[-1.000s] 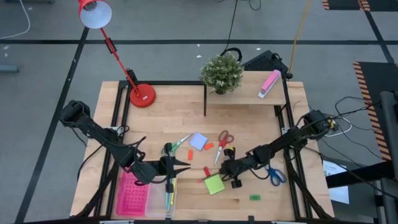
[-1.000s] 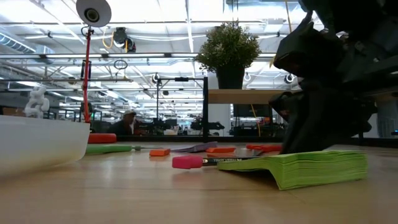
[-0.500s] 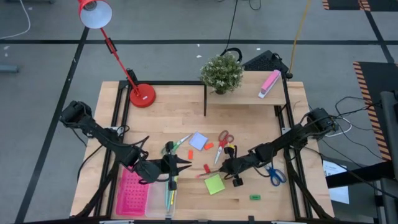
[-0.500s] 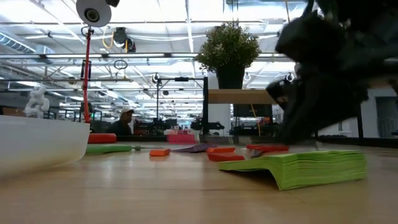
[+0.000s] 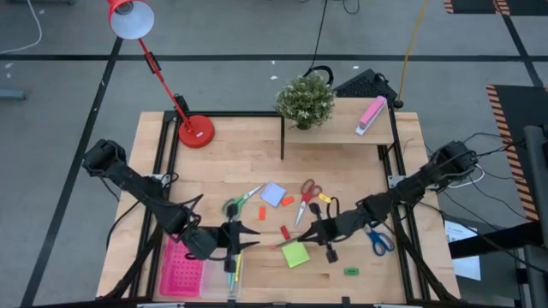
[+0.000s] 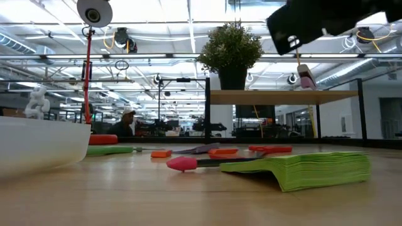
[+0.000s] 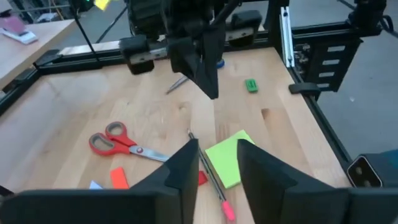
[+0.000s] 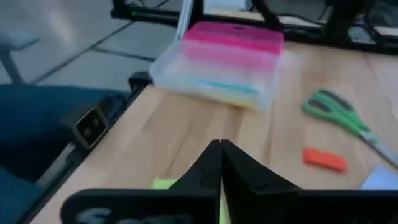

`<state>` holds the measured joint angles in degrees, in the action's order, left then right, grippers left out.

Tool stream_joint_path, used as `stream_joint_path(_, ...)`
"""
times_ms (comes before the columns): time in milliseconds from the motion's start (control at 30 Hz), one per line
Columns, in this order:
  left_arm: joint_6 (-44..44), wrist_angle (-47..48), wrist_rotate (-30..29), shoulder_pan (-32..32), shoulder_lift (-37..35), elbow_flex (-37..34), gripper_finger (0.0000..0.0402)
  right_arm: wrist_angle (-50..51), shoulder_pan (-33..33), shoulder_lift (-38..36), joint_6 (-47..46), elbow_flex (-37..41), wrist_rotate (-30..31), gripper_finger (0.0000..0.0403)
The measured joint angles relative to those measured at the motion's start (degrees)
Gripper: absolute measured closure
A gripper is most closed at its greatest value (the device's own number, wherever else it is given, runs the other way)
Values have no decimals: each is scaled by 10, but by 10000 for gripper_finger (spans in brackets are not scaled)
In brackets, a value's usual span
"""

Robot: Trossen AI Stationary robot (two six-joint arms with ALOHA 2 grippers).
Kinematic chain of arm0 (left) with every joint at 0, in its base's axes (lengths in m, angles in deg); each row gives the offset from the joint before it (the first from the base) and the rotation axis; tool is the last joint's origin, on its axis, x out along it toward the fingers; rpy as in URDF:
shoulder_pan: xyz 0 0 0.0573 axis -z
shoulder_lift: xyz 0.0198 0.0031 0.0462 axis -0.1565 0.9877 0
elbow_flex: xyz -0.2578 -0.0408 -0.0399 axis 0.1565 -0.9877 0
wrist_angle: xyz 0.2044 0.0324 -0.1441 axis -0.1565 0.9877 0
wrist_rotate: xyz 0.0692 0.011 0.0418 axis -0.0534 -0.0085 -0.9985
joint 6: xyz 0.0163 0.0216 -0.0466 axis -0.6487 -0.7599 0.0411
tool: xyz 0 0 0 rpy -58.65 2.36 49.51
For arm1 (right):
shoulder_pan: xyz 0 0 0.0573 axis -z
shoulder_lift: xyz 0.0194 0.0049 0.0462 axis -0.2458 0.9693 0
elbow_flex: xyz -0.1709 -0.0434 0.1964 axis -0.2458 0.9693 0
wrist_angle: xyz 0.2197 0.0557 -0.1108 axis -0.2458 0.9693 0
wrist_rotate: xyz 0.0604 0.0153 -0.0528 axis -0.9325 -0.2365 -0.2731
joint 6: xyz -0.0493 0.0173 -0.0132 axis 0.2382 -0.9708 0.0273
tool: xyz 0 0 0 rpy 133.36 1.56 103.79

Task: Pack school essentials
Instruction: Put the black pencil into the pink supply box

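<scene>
**Packing barely begun; most stationery is loose on the table.**
High view: a few pens lie in the clear bin (image 5: 229,275); red scissors (image 5: 306,192), blue scissors (image 5: 378,240) and green note pad (image 5: 295,253) wait outside it.
Low view: the raised right gripper (image 6: 300,45) holds nothing.
Wrist views: the left gripper (image 7: 214,163) is empty, its fingers slightly apart; the right fingers (image 8: 210,163) are pressed together.

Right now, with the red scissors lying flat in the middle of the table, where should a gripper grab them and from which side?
Judging by their pose, come straight down on the red scissors and pinch across the closed blades just below the handle loops. They lie flat with bare wood on both sides there; the loops are wider and hollow.
</scene>
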<state>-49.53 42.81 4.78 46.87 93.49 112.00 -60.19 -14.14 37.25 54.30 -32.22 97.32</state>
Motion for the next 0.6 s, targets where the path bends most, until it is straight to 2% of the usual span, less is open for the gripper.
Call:
stream_joint_path(233,12,0,-4,-9,0,0,253,122,-8,23,-41,4,21,374)
stream_joint_path(467,12,-4,-4,-18,0,0,252,88,7,46,-49,54,28,300)
stream_joint_path(600,8,-5,-4,-20,4,0,252,26,10,46,-49,90,28,277)
